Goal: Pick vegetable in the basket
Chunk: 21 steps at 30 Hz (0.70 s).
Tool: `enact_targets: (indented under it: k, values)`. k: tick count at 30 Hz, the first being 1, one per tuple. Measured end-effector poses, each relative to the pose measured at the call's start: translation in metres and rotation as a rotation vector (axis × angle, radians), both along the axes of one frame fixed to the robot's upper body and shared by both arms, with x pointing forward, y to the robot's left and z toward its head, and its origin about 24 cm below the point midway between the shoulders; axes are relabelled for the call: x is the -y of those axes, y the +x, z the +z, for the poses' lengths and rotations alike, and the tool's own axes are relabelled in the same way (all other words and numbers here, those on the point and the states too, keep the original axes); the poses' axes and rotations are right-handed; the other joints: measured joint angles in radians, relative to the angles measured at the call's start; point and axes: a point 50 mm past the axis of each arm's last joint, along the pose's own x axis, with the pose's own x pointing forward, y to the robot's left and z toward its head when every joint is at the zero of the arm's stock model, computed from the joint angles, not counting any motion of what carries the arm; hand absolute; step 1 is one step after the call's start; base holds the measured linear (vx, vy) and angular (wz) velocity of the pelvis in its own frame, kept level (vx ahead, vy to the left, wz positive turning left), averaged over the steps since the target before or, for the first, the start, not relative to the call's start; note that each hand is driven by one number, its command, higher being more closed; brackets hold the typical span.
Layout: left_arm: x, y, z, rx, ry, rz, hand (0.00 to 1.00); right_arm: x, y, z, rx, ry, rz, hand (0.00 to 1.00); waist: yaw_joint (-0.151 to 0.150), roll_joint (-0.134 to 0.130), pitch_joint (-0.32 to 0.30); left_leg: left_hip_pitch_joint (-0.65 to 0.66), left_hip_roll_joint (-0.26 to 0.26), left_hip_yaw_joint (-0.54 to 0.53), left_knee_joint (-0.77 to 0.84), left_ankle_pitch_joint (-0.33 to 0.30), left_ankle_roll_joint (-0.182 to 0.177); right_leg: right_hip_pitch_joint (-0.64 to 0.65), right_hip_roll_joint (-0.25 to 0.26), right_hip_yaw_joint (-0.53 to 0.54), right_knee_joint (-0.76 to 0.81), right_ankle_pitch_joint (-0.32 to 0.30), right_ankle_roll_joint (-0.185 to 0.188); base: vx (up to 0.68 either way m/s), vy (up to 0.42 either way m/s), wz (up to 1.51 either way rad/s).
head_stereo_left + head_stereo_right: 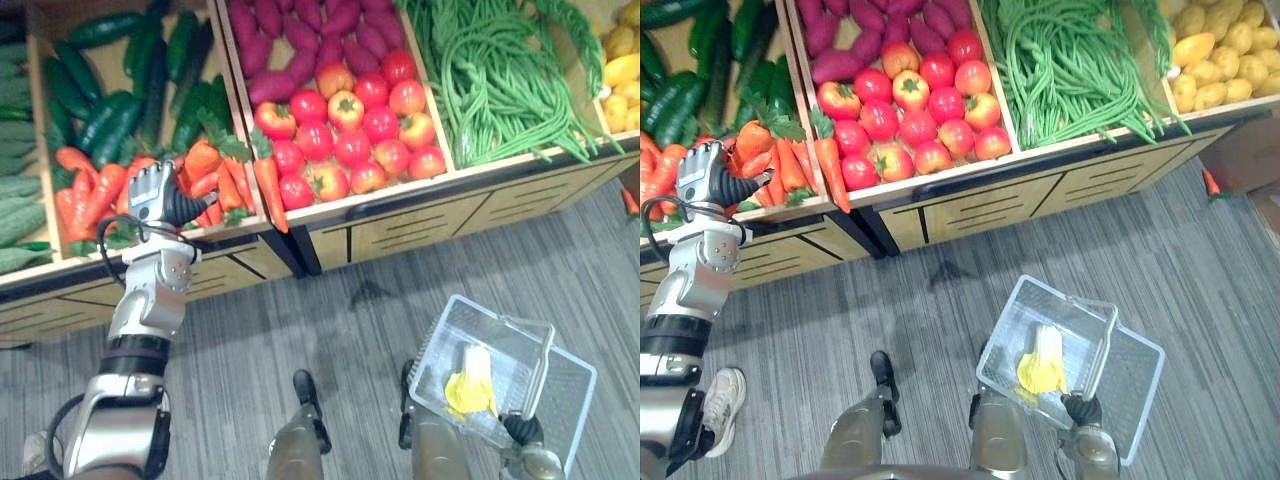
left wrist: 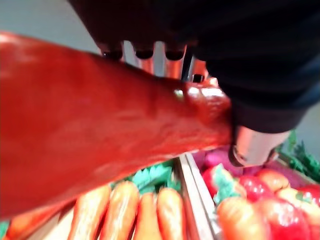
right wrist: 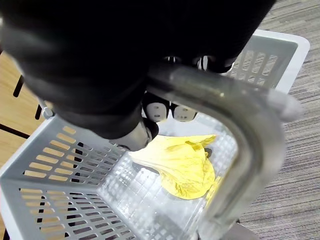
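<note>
Right wrist view — basket (image 3: 55, 165) (yellow greens (image 3: 185, 167) inside).

A grey, finely streaked floor (image 1: 330, 320) runs along a long pale wooden bench (image 1: 420, 228) — its front panels marked with dark slots, its top split into bins.

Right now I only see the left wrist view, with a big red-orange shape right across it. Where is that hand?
Observer: The left hand is at the front of the carrot crate, fingers round a carrot.
Operator: Where's the basket?
Observer: The right hand holds the basket by its handle, above the floor.
Operator: Anything in it?
Observer: One yellow leafy vegetable.
</note>
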Motion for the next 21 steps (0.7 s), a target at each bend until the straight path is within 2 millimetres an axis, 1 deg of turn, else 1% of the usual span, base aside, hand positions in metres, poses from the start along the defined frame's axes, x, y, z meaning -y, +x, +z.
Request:
enact_targets:
  k: [2, 4, 5, 7, 9, 10, 12, 13, 16, 17, 18, 19, 21]
  values:
    - [0.005, -0.009, -0.006, 0.002, 0.019, -0.04, 1.0, 0.005, -0.008, -0.002, -0.029, -0.005, -0.018, 1.0, 0.001, 0.009, -0.032, 0.022, -0.006, -0.001, -0.022, 0.01, -0.003, 0.015, 0.0, -0.001, 0.0, -0.009, 0.001, 0.01, 0.013, 0.06]
    - [0.007, -0.014, -0.011, -0.008, 0.027, -0.062, 1.0, 0.008, -0.01, -0.002, -0.039, -0.016, -0.02, 1.0, -0.001, 0.011, -0.04, 0.053, -0.011, 0.001, -0.033, 0.015, -0.002, 0.036, 0.002, -0.002, 0.005, -0.014, 0.0, 0.0, 0.0, 0.0]
    - [0.009, -0.017, -0.014, -0.013, 0.033, -0.077, 1.0, 0.009, -0.011, -0.002, -0.052, -0.028, -0.01, 1.0, -0.004, 0.009, -0.057, 0.054, -0.014, 0.002, -0.033, 0.015, -0.002, 0.036, 0.004, -0.002, 0.005, -0.015, 0.001, 0.0, 0.0, 0.0]
    - [0.017, -0.02, -0.016, -0.015, 0.048, -0.122, 1.0, 0.013, -0.013, -0.002, -0.07, -0.055, 0.009, 1.0, -0.006, 0.008, -0.077, 0.065, -0.02, 0.004, -0.042, 0.017, 0.001, 0.04, 0.002, 0.0, 0.004, -0.016, 0.0, 0.01, 0.016, -0.02]
    - [0.036, -0.024, -0.019, -0.031, 0.085, -0.231, 1.0, 0.028, -0.014, 0.004, -0.094, -0.121, 0.039, 1.0, -0.014, 0.008, -0.091, 0.107, -0.033, 0.021, -0.068, 0.022, 0.005, 0.064, -0.003, 0.016, -0.001, -0.025, -0.001, 0.01, 0.039, -0.14]
    - [0.038, -0.024, -0.019, -0.033, 0.093, -0.244, 1.0, 0.03, -0.014, 0.005, -0.095, -0.127, 0.043, 1.0, -0.014, 0.007, -0.092, 0.114, -0.033, 0.026, -0.07, 0.022, 0.004, 0.066, -0.003, 0.023, -0.001, -0.026, 0.001, 0.01, 0.035, -0.32]
    - [0.054, -0.031, -0.021, -0.059, 0.146, -0.359, 1.0, 0.044, -0.008, 0.014, -0.1, -0.198, 0.09, 1.0, -0.024, 0.0, -0.113, 0.137, -0.04, 0.057, -0.077, 0.017, 0.0, 0.066, -0.002, 0.063, -0.012, -0.02, 0.015, 0.02, 0.028, -0.44]
    - [0.057, -0.031, -0.022, -0.069, 0.157, -0.384, 1.0, 0.047, -0.006, 0.017, -0.1, -0.22, 0.106, 1.0, -0.027, -0.001, -0.12, 0.142, -0.041, 0.068, -0.077, 0.014, 0.0, 0.066, -0.002, 0.079, -0.019, -0.017, 0.021, 0.03, 0.022, -0.58]
    - [0.078, -0.035, -0.024, -0.079, 0.192, -0.498, 1.0, 0.062, 0.011, 0.036, -0.081, -0.318, 0.238, 1.0, -0.037, -0.001, -0.136, 0.183, -0.044, 0.143, -0.081, -0.006, -0.003, 0.066, 0.004, 0.154, -0.033, 0.0, 0.047, 0.03, 0.01, -0.69]
    - [0.087, -0.038, -0.025, -0.088, 0.211, -0.549, 1.0, 0.065, 0.019, 0.045, -0.064, -0.354, 0.287, 1.0, -0.049, -0.001, -0.145, 0.199, -0.045, 0.17, -0.081, -0.014, -0.005, 0.066, 0.007, 0.182, -0.035, 0.002, 0.05, 0.05, 0.01, -0.78]
    - [0.094, -0.04, -0.026, -0.097, 0.231, -0.595, 1.0, 0.066, 0.029, 0.054, -0.043, -0.399, 0.349, 1.0, -0.059, -0.002, -0.152, 0.219, -0.046, 0.201, -0.081, -0.023, -0.009, 0.066, 0.014, 0.212, -0.035, 0.004, 0.05, 0.07, 0.004, -0.74]
    - [0.097, -0.041, -0.026, -0.102, 0.24, -0.616, 1.0, 0.066, 0.033, 0.058, -0.035, -0.418, 0.381, 1.0, -0.063, -0.003, -0.156, 0.23, -0.045, 0.22, -0.081, -0.027, -0.01, 0.066, 0.018, 0.228, -0.035, 0.005, 0.05, 0.09, -0.008, -0.79]
    - [0.11, -0.045, -0.032, -0.125, 0.224, -0.695, 1.0, 0.066, 0.046, 0.073, -0.011, -0.476, 0.501, 1.0, -0.081, -0.003, -0.181, 0.27, -0.042, 0.284, -0.081, -0.047, -0.023, 0.066, 0.037, 0.287, -0.035, 0.008, 0.049, 0.09, -0.023, -0.83]
